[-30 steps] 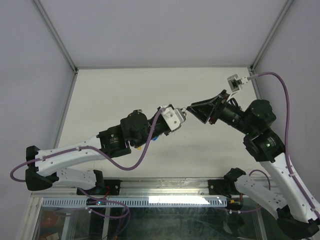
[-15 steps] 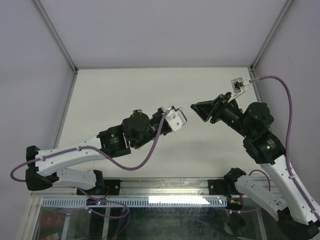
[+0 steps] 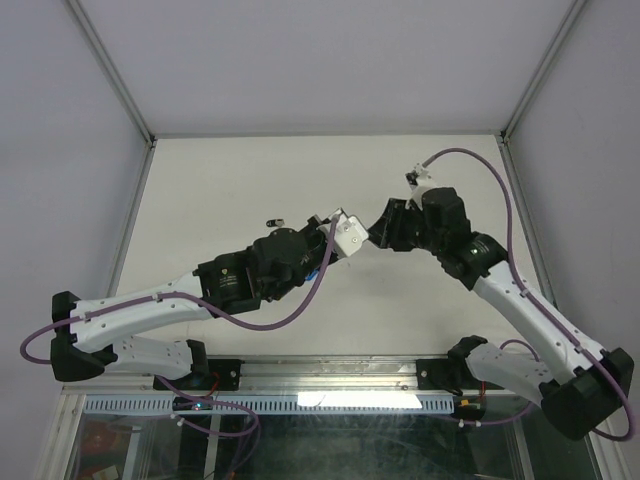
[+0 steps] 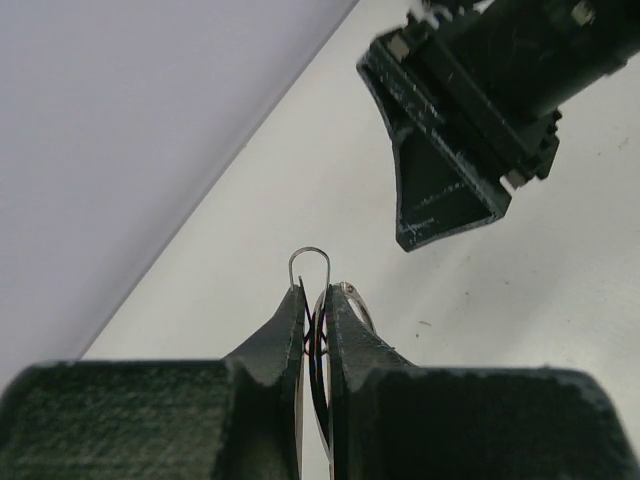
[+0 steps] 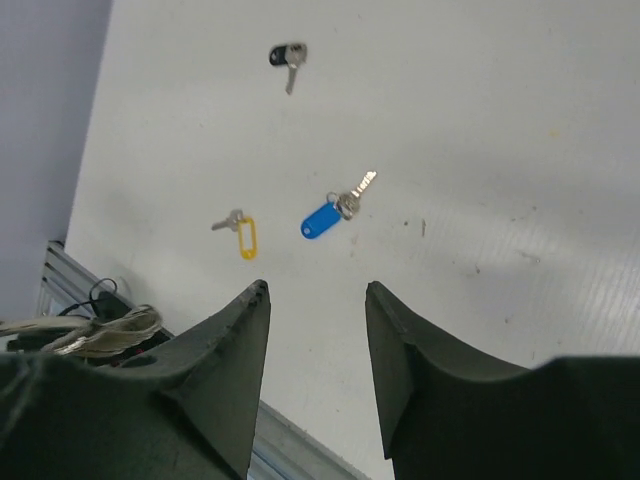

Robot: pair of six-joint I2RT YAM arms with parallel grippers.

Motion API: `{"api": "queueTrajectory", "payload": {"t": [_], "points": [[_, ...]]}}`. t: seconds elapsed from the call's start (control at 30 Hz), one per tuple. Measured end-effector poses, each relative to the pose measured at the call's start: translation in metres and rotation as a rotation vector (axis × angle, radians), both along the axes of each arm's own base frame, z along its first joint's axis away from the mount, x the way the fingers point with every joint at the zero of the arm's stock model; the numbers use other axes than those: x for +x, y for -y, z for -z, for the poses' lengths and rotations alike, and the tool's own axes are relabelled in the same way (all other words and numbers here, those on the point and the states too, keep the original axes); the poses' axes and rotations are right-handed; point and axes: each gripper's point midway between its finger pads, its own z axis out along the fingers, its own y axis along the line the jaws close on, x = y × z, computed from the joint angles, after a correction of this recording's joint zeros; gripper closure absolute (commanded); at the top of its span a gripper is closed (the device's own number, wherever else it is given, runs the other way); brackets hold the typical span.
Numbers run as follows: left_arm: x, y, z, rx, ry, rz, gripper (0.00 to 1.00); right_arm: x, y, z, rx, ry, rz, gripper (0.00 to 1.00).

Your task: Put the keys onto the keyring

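My left gripper (image 4: 315,295) is shut on the keyring (image 4: 311,258), a thin silver wire ring seen edge-on, with a small loop poking out above the fingertips. In the top view this gripper (image 3: 352,236) is held above the table's middle. My right gripper (image 5: 315,290) stands open with nothing between its fingers, close to the right of the left one (image 3: 385,225) and pointing down at the table. Below it lie the keys: one with a blue head (image 5: 325,219) and one with a yellow tag (image 5: 244,236), a little apart.
A third small key with a black head (image 5: 287,55) lies farther out on the white table (image 3: 440,300); in the top view it (image 3: 275,219) is just behind the left wrist. The right gripper's black fingers (image 4: 450,190) hang close ahead in the left wrist view. Walls stand at the back and on both sides.
The right arm has swung left and turned its gripper downward, close to the left gripper. The left gripper stays shut on the ring. The black-headed key now shows in the top view.
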Motion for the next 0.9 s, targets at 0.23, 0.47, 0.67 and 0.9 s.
{"api": "queueTrajectory", "payload": {"t": [0.23, 0.47, 0.67, 0.9], "points": [[-0.001, -0.016, 0.001, -0.020, -0.033, -0.044, 1.00, -0.004, -0.029, 0.073, -0.108, -0.149, -0.106, 0.54], [-0.005, -0.037, -0.011, -0.067, -0.044, -0.074, 1.00, -0.009, -0.078, 0.128, -0.135, -0.248, -0.297, 0.56], [-0.008, -0.045, -0.011, -0.071, -0.058, -0.080, 1.00, 0.001, -0.111, 0.155, -0.150, -0.282, -0.412, 0.61], [-0.008, -0.046, -0.008, -0.062, -0.063, -0.082, 1.00, 0.020, -0.131, 0.170, -0.179, -0.260, -0.481, 0.63]]}}
